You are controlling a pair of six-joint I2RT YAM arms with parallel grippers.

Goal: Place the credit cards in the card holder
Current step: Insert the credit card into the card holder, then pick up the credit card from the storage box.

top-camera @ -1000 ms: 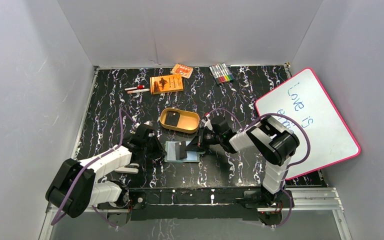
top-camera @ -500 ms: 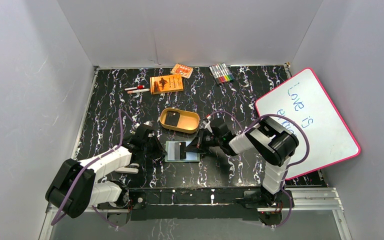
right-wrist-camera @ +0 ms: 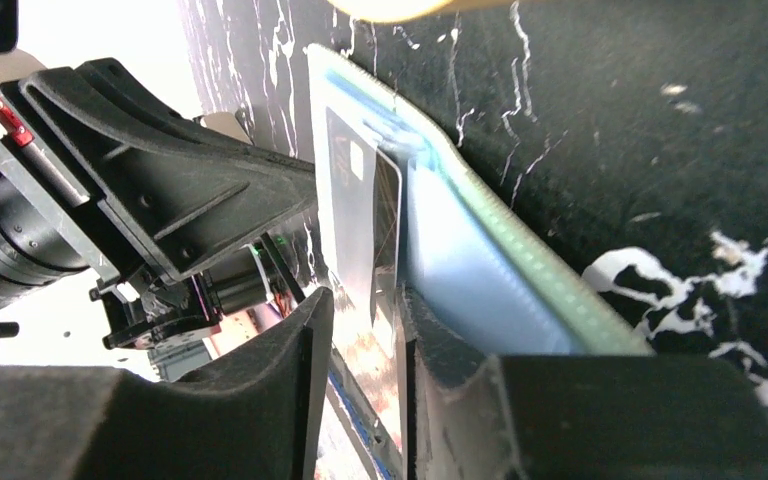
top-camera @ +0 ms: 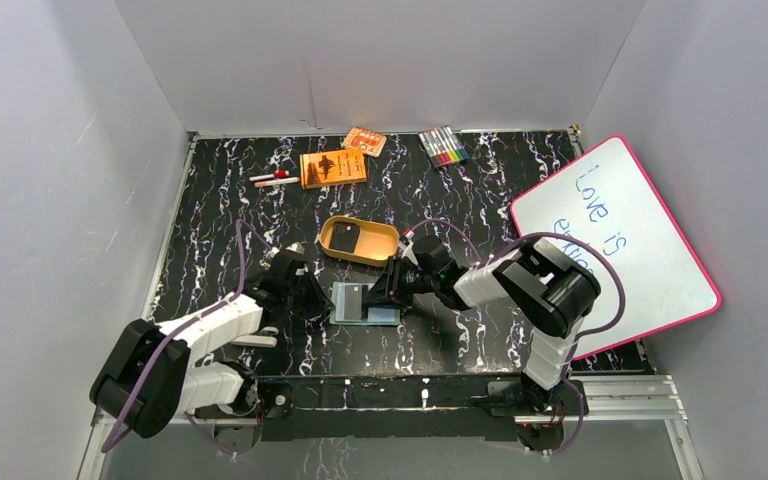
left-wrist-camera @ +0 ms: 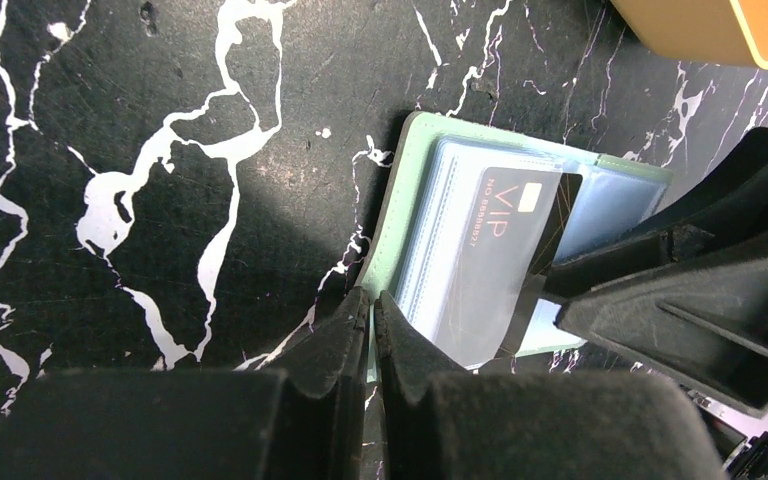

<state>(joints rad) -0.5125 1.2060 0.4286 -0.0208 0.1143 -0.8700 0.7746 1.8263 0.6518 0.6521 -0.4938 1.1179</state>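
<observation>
Straddling credit card in card holder, right tool slightly parted; left tool closed.

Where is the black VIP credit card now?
The black VIP card sits partly inside the pale green card holder, front-centre in the top view, near the gold oval tin.

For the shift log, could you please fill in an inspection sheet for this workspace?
Surface: black marbled table.
Job's things: green card holder lies open; black VIP card partly in its sleeve; another black card in the yellow tin.
Clutter: orange booklet, orange pack, markers, pens, whiteboard.
Grippers: left gripper shut at holder's edge; right gripper open around the VIP card.
Cables: purple cables loop on both sides.
Surroundings: grey walls.
</observation>
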